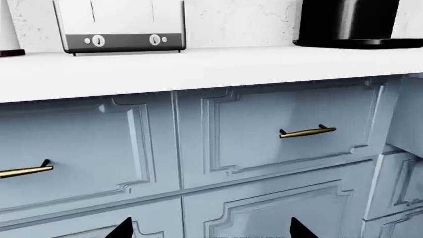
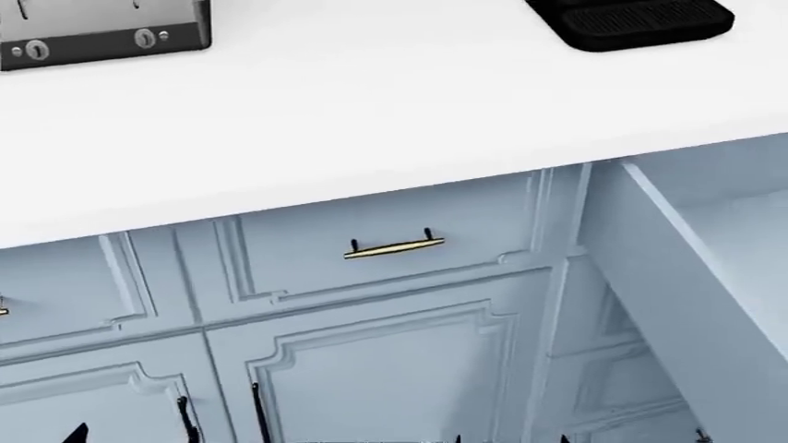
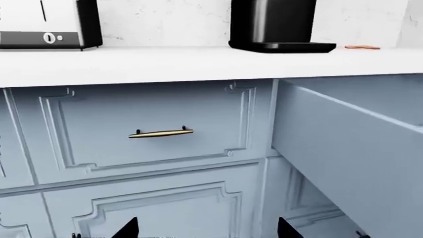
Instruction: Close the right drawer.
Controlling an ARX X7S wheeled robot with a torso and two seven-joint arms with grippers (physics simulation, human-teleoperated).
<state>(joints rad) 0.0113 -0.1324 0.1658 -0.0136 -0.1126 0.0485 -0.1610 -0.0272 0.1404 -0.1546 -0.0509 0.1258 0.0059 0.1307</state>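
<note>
The right drawer [image 2: 689, 268] is pulled far out from under the white countertop. Its pale blue-grey side wall and plain inside show at the right of the head view. It also shows in the right wrist view [image 3: 350, 144] and at the edge of the left wrist view [image 1: 408, 114]. Its front panel and handle are out of view. My left gripper [image 1: 211, 230] is open and empty, facing the closed cabinet fronts. My right gripper [image 3: 208, 229] is open and empty, low in front of the cabinets, to the left of the open drawer's side wall.
A closed middle drawer carries a brass handle [image 2: 394, 246], also seen in the wrist views [image 3: 160, 133] [image 1: 307, 132]. Another closed drawer handle [image 1: 26, 171] lies further left. A toaster [image 2: 99, 32] and a black coffee machine [image 3: 274, 25] stand on the countertop [image 2: 369, 120].
</note>
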